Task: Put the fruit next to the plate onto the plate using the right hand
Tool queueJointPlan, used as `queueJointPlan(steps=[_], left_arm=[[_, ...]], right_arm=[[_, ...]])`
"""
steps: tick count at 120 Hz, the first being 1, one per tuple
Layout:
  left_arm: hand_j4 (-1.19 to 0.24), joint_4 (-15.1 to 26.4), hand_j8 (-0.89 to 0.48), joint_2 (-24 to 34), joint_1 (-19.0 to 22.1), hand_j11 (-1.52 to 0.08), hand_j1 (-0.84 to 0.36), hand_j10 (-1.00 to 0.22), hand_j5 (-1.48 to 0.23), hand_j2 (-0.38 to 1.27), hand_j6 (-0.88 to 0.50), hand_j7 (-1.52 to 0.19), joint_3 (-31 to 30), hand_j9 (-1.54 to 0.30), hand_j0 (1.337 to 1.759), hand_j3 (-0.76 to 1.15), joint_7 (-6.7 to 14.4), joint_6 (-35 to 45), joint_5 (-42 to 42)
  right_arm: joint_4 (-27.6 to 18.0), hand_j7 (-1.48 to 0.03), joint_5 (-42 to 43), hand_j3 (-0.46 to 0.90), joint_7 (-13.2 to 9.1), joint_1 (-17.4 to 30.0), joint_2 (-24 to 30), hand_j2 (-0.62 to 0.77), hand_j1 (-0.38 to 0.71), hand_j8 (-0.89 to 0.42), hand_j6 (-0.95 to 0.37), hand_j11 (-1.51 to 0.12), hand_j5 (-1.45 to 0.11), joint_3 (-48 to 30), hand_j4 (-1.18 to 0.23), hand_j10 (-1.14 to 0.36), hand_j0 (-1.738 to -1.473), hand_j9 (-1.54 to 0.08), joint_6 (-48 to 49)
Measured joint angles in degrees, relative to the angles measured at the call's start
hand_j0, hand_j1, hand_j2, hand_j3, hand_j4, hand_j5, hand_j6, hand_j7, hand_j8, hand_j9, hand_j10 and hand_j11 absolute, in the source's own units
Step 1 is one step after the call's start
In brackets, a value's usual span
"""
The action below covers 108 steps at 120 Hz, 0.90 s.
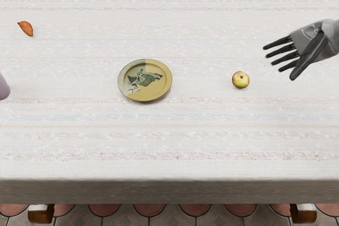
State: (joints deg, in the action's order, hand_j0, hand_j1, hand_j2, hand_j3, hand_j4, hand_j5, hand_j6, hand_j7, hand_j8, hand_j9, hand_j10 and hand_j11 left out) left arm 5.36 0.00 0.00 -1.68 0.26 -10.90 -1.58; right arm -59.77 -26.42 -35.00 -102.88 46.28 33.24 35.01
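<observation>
- Right hand (297, 47): hovering far out to the right of the plate (167, 80), fingers (278, 42) splaying loosely and pointing back toward it, gripping nothing.
- Lying well to the right of the plate and level with it: the apple (240, 80), yellow-green with a red blush, resting on the table (169, 146) and touching neither plate nor hand.
- Sitting between plate and hand, and nearer the hand; a clear gap showing on both sides.
- Carrying no fruit at all: the plate itself, showing only its painted centre and olive rim.
- Lying far to the upper left of the plate: a small orange-brown item (25, 28), too distant to be counting as the fruit beside it.
- Poking in at the far left of the plate, cut off by the frame: a pale lilac shape (2, 86), not showing enough to identify.
- Reading as the very start, judging from the layout: nothing yet accomplished, with the reach down to the apple, the grasp, the carry leftward and the release onto the plate all waiting ahead.
</observation>
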Motion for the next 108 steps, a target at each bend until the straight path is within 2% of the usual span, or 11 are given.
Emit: queueJointPlan(steps=[24, 44, 51, 64, 77, 87, 96, 108], left_arm=[[0.00, 0.0, 0.00, 0.0, 0.0, 0.00, 0.35, 0.00, 0.00, 0.00, 0.00, 0.00, 0.0, 0.00, 1.658, 0.00, 0.0, 0.0, 0.0], [0.00, 0.0, 0.00, 0.0, 0.0, 0.00, 0.35, 0.00, 0.00, 0.00, 0.00, 0.00, 0.0, 0.00, 1.658, 0.00, 0.0, 0.0, 0.0], [0.00, 0.0, 0.00, 0.0, 0.0, 0.00, 0.35, 0.00, 0.00, 0.00, 0.00, 0.00, 0.0, 0.00, 1.658, 0.00, 0.0, 0.0, 0.0], [0.00, 0.0, 0.00, 0.0, 0.0, 0.00, 0.35, 0.00, 0.00, 0.00, 0.00, 0.00, 0.0, 0.00, 1.658, 0.00, 0.0, 0.0, 0.0], [0.00, 0.0, 0.00, 0.0, 0.0, 0.00, 0.35, 0.00, 0.00, 0.00, 0.00, 0.00, 0.0, 0.00, 1.658, 0.00, 0.0, 0.0, 0.0], [0.00, 0.0, 0.00, 0.0, 0.0, 0.00, 0.35, 0.00, 0.00, 0.00, 0.00, 0.00, 0.0, 0.00, 1.658, 0.00, 0.0, 0.0, 0.0], [0.00, 0.0, 0.00, 0.0, 0.0, 0.00, 0.35, 0.00, 0.00, 0.00, 0.00, 0.00, 0.0, 0.00, 1.658, 0.00, 0.0, 0.0, 0.0], [0.00, 0.0, 0.00, 0.0, 0.0, 0.00, 0.35, 0.00, 0.00, 0.00, 0.00, 0.00, 0.0, 0.00, 1.658, 0.00, 0.0, 0.0, 0.0]], right_arm=[[0.6, 0.00, 2.3, 0.00, 0.0, 2.0, 0.5, 0.00, -0.35, 0.00, 0.00, 0.00, 0.00, -2.3, 0.00, 0.00, -1.658, 0.00, 0.0], [1.6, 0.00, 11.0, 0.00, 0.0, 1.9, -5.1, 0.00, -0.35, 0.00, 0.00, 0.00, 0.00, -7.7, 0.00, 0.00, -1.658, 0.00, 0.0], [1.5, 0.00, 15.3, 0.00, 0.0, 1.3, -8.1, 0.00, -0.35, 0.00, 0.00, 0.00, 0.00, -9.6, 0.00, 0.00, -1.658, 0.00, -3.3], [1.0, 0.00, 20.0, 0.00, 0.0, -2.4, -13.9, 0.00, -0.35, 0.00, 0.00, 0.00, 0.00, -7.0, 0.00, 0.00, -1.658, 0.00, -10.0], [-2.3, 0.00, 21.2, 0.00, 0.0, -8.7, -18.3, 0.00, -0.35, 0.00, 0.00, 0.00, 0.00, 0.6, 0.00, 0.00, -1.658, 0.00, -14.5], [-7.4, 0.00, 21.4, 0.00, 0.0, -11.2, -19.4, 0.00, -0.35, 0.00, 0.00, 0.00, 0.00, 3.2, 0.00, 0.00, -1.658, 0.00, -25.9], [-12.2, 0.00, 21.6, 0.00, 0.0, -11.6, -19.9, 0.00, -0.35, 0.00, 0.00, 0.00, 0.00, 4.1, 0.00, 0.00, -1.658, 0.00, -35.5], [-15.2, 0.00, 21.8, 0.00, 0.0, -10.0, -20.3, 0.00, -0.35, 0.00, 0.00, 0.00, 0.00, 4.7, 0.00, 0.00, -1.658, 0.00, -42.4]])
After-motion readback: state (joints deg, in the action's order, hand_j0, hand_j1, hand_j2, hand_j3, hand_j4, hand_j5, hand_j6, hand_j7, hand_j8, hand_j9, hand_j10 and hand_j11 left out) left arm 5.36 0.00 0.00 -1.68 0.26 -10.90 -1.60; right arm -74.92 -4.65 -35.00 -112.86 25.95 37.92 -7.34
